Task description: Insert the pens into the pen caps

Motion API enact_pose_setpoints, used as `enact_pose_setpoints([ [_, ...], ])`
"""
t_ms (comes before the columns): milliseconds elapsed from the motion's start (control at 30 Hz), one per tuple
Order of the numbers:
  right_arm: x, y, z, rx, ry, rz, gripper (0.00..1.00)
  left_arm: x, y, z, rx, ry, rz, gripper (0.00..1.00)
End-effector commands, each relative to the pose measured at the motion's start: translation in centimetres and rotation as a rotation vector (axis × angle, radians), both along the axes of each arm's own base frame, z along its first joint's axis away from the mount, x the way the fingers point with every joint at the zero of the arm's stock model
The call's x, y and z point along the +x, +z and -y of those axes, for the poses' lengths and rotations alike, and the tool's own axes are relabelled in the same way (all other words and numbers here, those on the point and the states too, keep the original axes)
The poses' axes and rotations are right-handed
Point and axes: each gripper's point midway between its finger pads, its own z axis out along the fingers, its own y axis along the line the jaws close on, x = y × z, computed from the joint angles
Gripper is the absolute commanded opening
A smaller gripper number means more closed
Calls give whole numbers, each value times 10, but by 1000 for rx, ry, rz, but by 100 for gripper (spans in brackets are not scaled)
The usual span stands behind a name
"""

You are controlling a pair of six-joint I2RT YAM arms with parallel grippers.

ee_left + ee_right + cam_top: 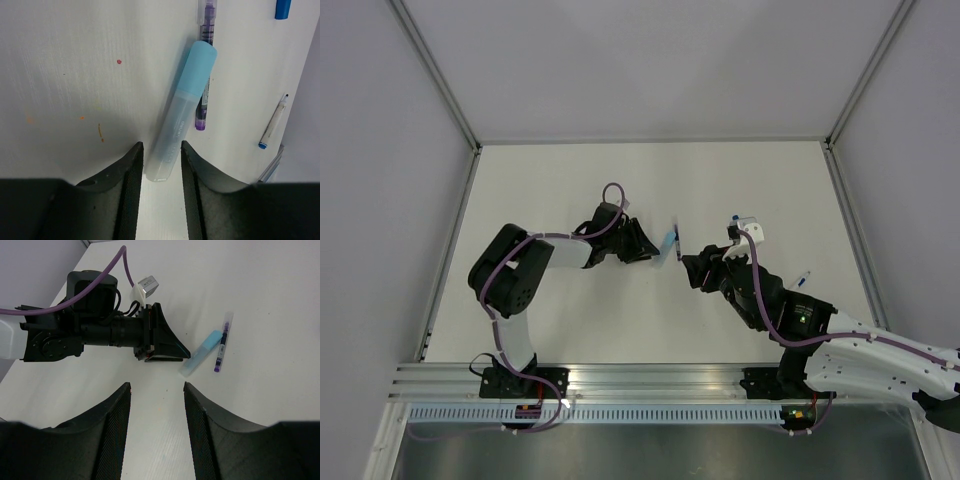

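A thick pen with a pale sky-blue cap and a clear, pale body lies on the white table. Its near end sits between my left gripper's (161,150) open fingertips, not clamped. A slim dark pen (205,75) with a purple tip lies right beside the thick pen, touching it. A white pen with dark ends (273,122) lies apart to the right, and a dark blue cap (283,8) is at the top edge. My right gripper (157,390) is open and empty, short of the thick pen and the dark pen (222,342). From above, both grippers (645,245) (690,268) flank the thick pen.
The white table (570,180) is fenced by grey walls and metal frame posts. The white pen (803,279) lies near the right arm's elbow. Small orange and red marks (100,131) dot the table surface. A clear item (270,169) shows at the right edge.
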Motion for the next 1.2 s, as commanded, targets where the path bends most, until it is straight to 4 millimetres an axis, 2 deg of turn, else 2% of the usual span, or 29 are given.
enact_pose_setpoints([
  [0, 1, 6, -2, 18, 6, 16, 53, -1, 4, -6, 48, -9, 13, 41],
  [200, 1, 5, -4, 15, 13, 14, 53, -8, 3, -8, 62, -40, 19, 43],
  [567, 1, 2, -6, 4, 13, 11, 54, -31, 2, 21, 37, -195, 7, 43],
  [800, 3, 2, -6, -3, 5, 14, 54, -42, 5, 29, -2, -233, 6, 43],
  [1033, 9, 0, 1, -22, -51, 8, 54, -45, 26, 20, 15, -220, 64, 44],
  [1100, 23, 8, 11, -37, -125, 2, 54, -45, 42, 16, 20, -221, 106, 45],
  [1133, 27, 1, 20, -88, -162, -23, 54, -48, 46, 13, 29, -223, 104, 45],
  [1167, 38, 3, 33, -113, -230, -32, 54, -46, 62, 11, 25, -217, 147, 45],
])
